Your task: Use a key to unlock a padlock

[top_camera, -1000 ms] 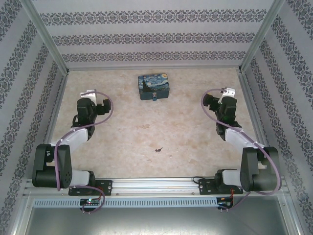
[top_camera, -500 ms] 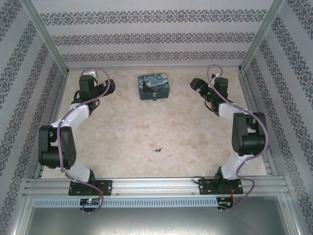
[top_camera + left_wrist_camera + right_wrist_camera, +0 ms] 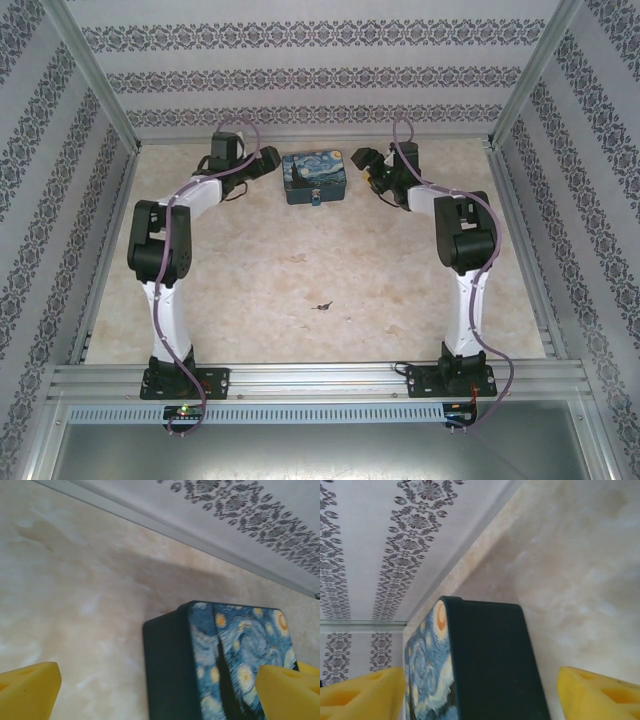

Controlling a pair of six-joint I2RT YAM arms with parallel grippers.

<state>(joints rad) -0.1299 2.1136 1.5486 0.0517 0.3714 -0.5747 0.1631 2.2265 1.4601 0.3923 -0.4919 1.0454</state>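
Since the tin (image 3: 314,177) likely needs bracing, left gripper (image 3: 268,160) and right gripper (image 3: 362,165) flank it, jaws wide. The key (image 3: 322,306) lies lower centre.

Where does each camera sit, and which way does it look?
Top external: above and behind the bases, looking down at the table; left arm and right arm show.
Left wrist: on the left arm, facing the tin past the open left gripper.
Right wrist: on the right arm, facing the tin past the open right gripper.
All three share the tin.

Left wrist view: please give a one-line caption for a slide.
Open yellow-tipped left gripper facing the blue painted tin box.
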